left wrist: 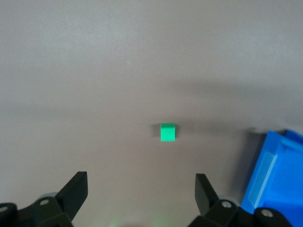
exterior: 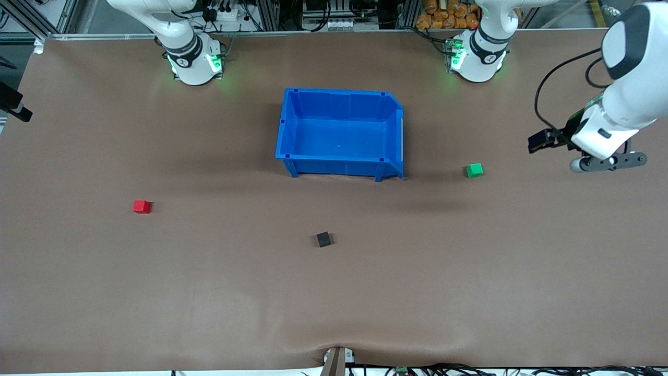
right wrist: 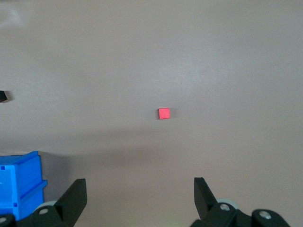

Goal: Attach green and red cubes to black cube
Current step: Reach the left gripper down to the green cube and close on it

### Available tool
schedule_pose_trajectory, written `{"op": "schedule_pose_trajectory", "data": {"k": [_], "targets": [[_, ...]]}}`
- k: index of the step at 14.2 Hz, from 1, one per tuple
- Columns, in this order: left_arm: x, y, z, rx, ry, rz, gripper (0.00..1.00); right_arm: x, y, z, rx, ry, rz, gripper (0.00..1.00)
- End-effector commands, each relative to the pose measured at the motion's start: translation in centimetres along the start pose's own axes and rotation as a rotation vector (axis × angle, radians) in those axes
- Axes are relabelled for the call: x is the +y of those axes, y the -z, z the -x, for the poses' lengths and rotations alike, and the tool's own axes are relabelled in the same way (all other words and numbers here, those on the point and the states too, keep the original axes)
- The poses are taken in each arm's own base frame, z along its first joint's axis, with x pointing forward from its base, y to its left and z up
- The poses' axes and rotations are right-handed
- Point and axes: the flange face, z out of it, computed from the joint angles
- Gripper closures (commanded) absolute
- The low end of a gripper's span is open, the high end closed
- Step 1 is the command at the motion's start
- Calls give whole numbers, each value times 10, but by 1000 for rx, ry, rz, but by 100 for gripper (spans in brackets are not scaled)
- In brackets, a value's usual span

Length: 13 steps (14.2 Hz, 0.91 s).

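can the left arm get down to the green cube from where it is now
Probably yes. The left hand hangs open above the table toward its own end, with the green cube lying alone on bare table. The blue bin stands apart beside it, so nothing blocks the descent.

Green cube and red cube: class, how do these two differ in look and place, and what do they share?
Colour: the green cube is bright green, the red cube bright red.
Place: the green cube lies toward the left arm's end of the table, the red cube toward the right arm's end.
Depth: the red cube lies nearer the front camera than the green cube.
Shared: same small size, both resting free on the table, untouched.
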Motion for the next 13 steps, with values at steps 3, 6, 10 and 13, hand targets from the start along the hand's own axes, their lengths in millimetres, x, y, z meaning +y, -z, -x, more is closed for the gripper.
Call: {"op": "schedule_pose_trajectory", "data": {"k": [3,6,10,13], "targets": [[3,-63,10,28,64,-11,0,6,-1,-5,-18,-10,-5,0],[14,-99,20,44,77,-8,0,7,-6,-9,-27,-15,-5,0],[13,-146,36,73,70,2,0,8,-6,-10,-27,-17,-5,0],[12,-182,42,85,72,13,0,7,-7,-10,-27,-15,-5,0]]}}
